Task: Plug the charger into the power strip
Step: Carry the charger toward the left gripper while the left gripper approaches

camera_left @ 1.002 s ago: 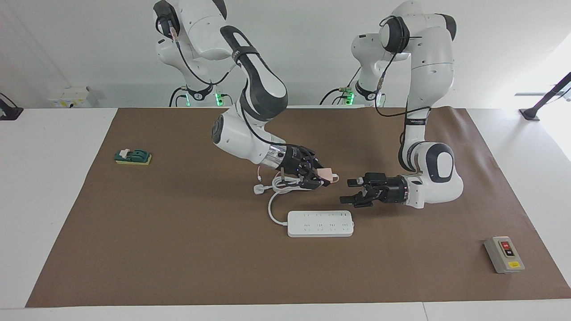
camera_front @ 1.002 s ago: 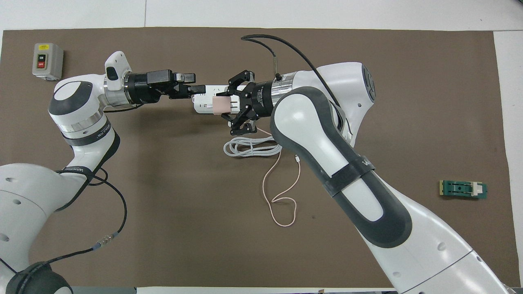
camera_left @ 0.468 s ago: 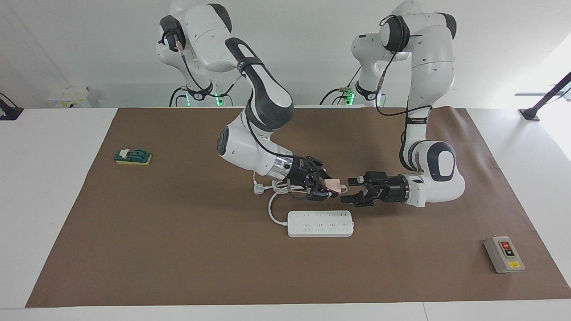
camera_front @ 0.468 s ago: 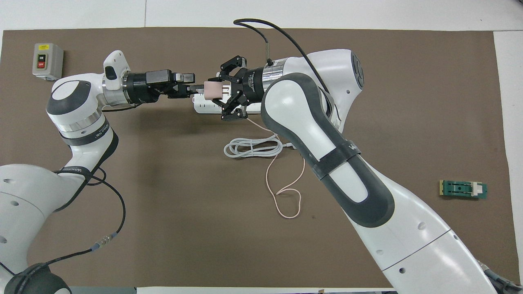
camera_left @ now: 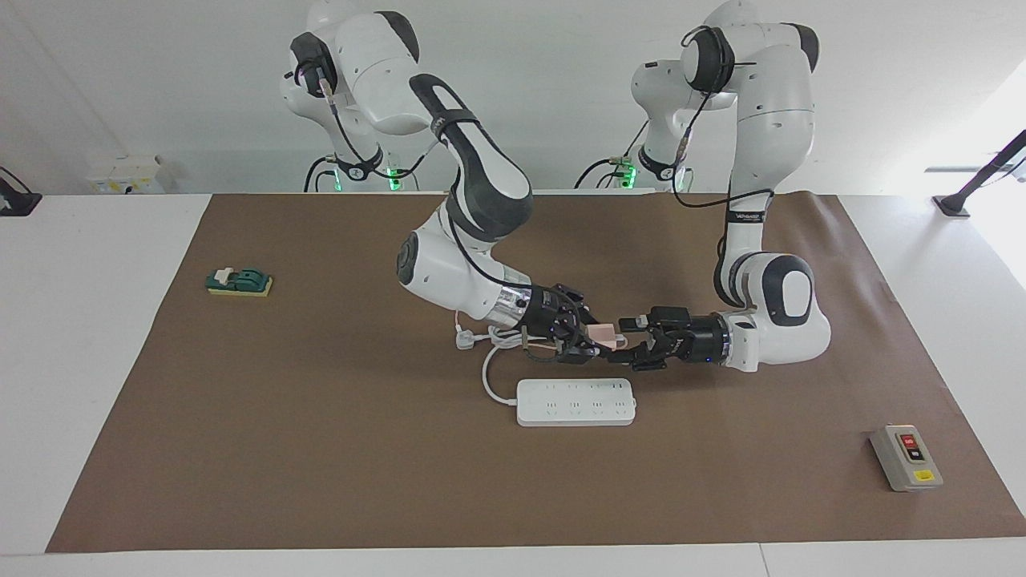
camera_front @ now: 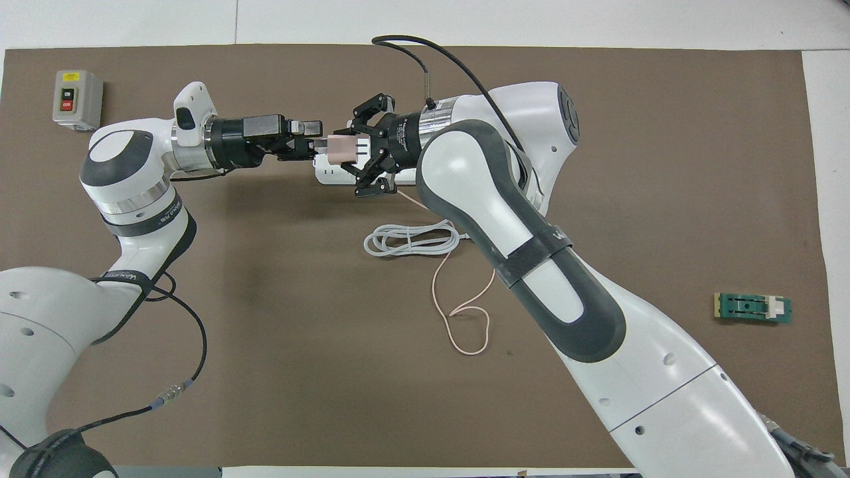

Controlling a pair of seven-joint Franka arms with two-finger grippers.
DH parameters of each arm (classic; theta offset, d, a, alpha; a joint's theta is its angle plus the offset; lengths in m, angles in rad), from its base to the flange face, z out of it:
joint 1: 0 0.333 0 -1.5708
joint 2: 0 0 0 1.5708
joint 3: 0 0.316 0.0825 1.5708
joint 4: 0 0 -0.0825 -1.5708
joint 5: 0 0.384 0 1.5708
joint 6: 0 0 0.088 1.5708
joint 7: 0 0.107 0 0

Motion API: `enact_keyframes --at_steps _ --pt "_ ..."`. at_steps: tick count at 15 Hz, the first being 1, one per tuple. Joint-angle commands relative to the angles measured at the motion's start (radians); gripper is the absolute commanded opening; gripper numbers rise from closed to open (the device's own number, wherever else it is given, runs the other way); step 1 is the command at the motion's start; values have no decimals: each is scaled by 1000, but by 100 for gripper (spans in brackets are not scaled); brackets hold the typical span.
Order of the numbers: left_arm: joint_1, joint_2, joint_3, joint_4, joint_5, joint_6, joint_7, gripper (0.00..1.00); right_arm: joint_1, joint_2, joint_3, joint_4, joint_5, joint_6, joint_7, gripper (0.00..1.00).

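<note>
My right gripper (camera_left: 587, 340) is shut on the pale-pink charger (camera_left: 603, 334) and holds it in the air over the table just nearer to the robots than the power strip (camera_left: 575, 401). In the overhead view the charger (camera_front: 342, 149) covers part of the strip (camera_front: 325, 176). My left gripper (camera_left: 635, 342) is level with the charger, open, its fingertips (camera_front: 317, 141) at the charger's free end. I cannot tell whether they touch it. The thin pink cable (camera_front: 465, 318) trails from the charger down onto the mat.
The strip's thick white cord lies coiled (camera_front: 408, 240) with its white plug (camera_left: 465, 340) nearer to the robots than the strip. A grey switch box (camera_left: 906, 457) sits toward the left arm's end. A green and yellow block (camera_left: 239, 281) sits toward the right arm's end.
My right gripper has carried the charger toward my left gripper and a little lower. My left gripper has barely moved. The pink cable has been dragged along.
</note>
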Motion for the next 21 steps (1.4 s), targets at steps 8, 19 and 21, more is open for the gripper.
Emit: enact_keyframes --at_steps 8,19,21 --pt "-27 -114 8 -131 34 58 10 100 1 17 -1 34 17 -4 23 0" --pt "-27 -145 10 -156 42 104 -90 100 1 17 -1 34 19 -4 24 0" --pt "-25 -156 8 -160 86 152 -92 100 1 17 -1 34 19 -4 24 0"
